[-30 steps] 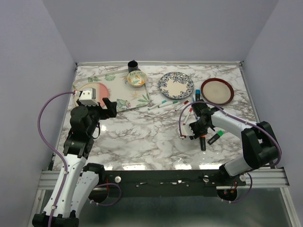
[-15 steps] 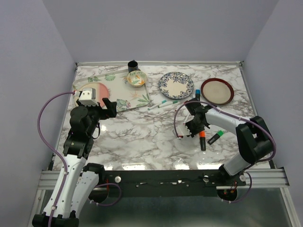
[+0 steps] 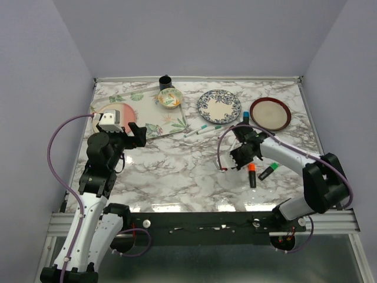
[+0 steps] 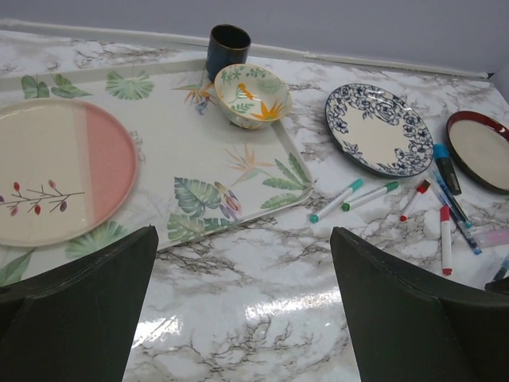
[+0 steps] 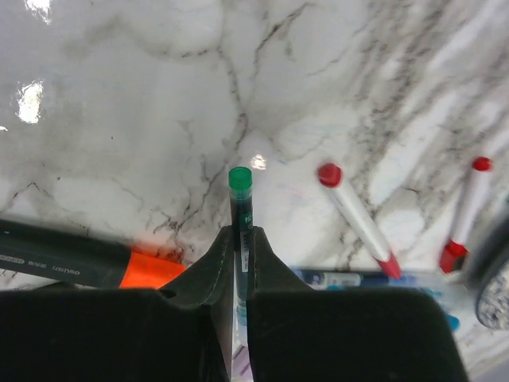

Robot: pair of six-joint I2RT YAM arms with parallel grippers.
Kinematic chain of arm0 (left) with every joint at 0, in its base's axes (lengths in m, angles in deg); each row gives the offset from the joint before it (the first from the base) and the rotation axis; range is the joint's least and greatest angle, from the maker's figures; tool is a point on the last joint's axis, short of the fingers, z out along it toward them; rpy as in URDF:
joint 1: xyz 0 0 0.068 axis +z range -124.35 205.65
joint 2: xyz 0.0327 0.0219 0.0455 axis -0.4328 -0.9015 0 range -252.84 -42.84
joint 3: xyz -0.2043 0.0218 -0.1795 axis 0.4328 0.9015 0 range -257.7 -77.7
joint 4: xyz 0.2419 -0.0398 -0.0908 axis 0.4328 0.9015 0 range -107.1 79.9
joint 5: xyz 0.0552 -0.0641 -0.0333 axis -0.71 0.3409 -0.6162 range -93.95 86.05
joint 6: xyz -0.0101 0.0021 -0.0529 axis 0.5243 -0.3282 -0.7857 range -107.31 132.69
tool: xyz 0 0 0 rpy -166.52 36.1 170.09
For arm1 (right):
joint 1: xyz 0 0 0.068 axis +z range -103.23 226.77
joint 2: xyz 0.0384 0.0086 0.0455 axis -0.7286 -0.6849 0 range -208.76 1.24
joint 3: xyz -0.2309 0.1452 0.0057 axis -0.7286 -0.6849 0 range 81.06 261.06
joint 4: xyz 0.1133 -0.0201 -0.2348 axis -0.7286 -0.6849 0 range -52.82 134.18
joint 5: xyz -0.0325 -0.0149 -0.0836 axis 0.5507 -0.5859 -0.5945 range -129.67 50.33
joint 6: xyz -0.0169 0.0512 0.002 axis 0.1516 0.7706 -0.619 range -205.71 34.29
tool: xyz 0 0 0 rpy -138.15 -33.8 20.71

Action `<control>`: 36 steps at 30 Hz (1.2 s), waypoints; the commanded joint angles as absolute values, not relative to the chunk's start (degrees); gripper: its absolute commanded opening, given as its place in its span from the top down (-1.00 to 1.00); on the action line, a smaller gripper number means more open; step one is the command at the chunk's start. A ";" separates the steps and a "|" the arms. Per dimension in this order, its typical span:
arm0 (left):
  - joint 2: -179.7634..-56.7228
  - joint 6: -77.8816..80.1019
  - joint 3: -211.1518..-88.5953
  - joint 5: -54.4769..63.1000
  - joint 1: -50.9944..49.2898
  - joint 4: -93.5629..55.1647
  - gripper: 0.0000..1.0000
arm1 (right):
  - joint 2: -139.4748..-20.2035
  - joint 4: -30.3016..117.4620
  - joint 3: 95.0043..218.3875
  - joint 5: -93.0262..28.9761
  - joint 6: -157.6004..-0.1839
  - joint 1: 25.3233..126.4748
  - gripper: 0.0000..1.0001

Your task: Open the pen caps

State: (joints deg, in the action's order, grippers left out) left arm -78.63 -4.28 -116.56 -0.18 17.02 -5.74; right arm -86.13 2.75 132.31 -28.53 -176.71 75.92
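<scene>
Right end effector (image 5: 241, 239) is pinched tight on a thin green-capped pen (image 5: 240, 208), whose cap (image 5: 240, 178) pokes out just past the fingertips over the marble counter (image 5: 143, 119). An orange-and-black highlighter (image 5: 79, 256) lies just to its left and a red-capped pen (image 5: 358, 223) just to its right. Left end effector (image 4: 242, 310) hangs with its fingers spread wide and nothing between them, the loose pens (image 4: 370, 196) lying well ahead to its right.

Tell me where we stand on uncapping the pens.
Done: nothing that shows; no loose cap lies on the marble table. In hand: the right claw is shut on a thin green-ended pen, while the left claw hangs open and empty. Left: that pen, the red-capped white pens, the orange-capped black highlighter and the others.
</scene>
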 commanded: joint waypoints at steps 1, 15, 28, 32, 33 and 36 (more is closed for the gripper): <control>-78.17 -4.27 -116.99 4.57 17.30 -7.95 -0.97 | -78.14 2.16 132.83 -21.49 -172.64 76.39 0.99; -80.98 -10.60 -115.06 20.47 17.21 -14.98 -0.97 | -62.75 14.02 135.03 -8.92 -135.56 71.48 0.99; -93.28 -25.54 -111.04 20.15 -2.17 -23.40 -0.97 | -57.38 38.45 125.63 4.55 -79.22 58.47 0.99; -97.14 -29.67 -106.89 11.90 -11.69 -30.44 -0.97 | -55.72 42.59 122.55 5.86 -70.61 55.92 0.99; -97.94 -30.37 -106.19 10.39 -13.62 -32.11 -0.97 | -55.45 43.64 121.33 5.86 -67.02 55.65 0.99; -101.45 -33.09 -104.08 3.82 -20.57 -38.88 -0.97 | -55.27 46.19 120.18 4.20 -61.47 55.30 0.99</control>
State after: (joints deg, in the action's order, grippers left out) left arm -97.60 -27.30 -106.52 15.19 -12.53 -27.01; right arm -56.56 38.92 122.05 3.67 -76.38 56.12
